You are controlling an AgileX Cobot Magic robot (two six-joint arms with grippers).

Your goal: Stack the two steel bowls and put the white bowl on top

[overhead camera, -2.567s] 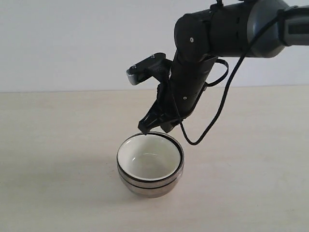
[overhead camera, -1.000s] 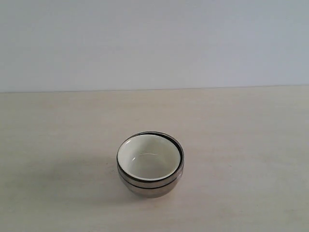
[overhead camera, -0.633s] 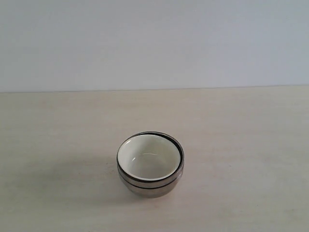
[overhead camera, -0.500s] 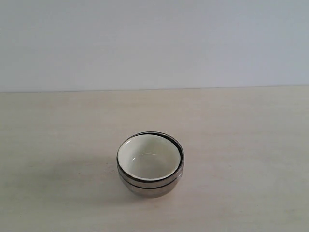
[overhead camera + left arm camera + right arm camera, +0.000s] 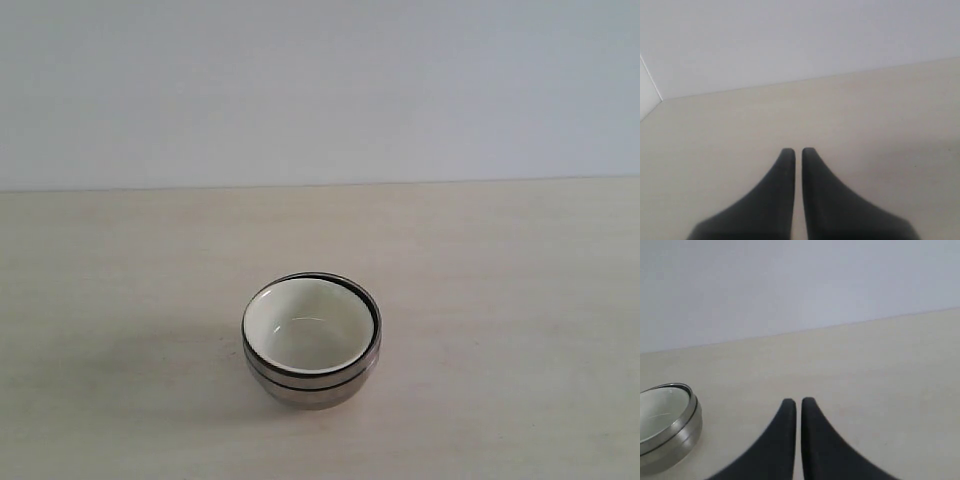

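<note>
1. The steel bowls (image 5: 312,385) are nested one in the other and stand upright on the table (image 5: 520,300). They sit about midway between its left and right edges and well forward of the far edge.
2. A dark seam runs round the steel side, marking where the two shells meet. Dimples cannot be made out at this size.
3. The white bowl (image 5: 310,325) sits inside the top steel bowl, mouth up. Its dark rim lies just within the steel rim and level with it. Its pattern is hidden by the steel.
4. Around the stack the exterior view shows only pale tabletop on every side. The wall (image 5: 320,90) rises along the far edge.
5. Left gripper (image 5: 798,151): clenched, fingers together with only a thin slit between them, tabletop showing through the slit. It points toward the far edge and wall, near a table corner. The stack is out of its view.
6. Right gripper (image 5: 798,401): likewise clenched, thin slit, grasping no bowl. It also faces the far edge.
7. In the right wrist view the stack (image 5: 682,432) stands off to one side of the fingers, well apart from them, partly cut by the picture's border.
</note>
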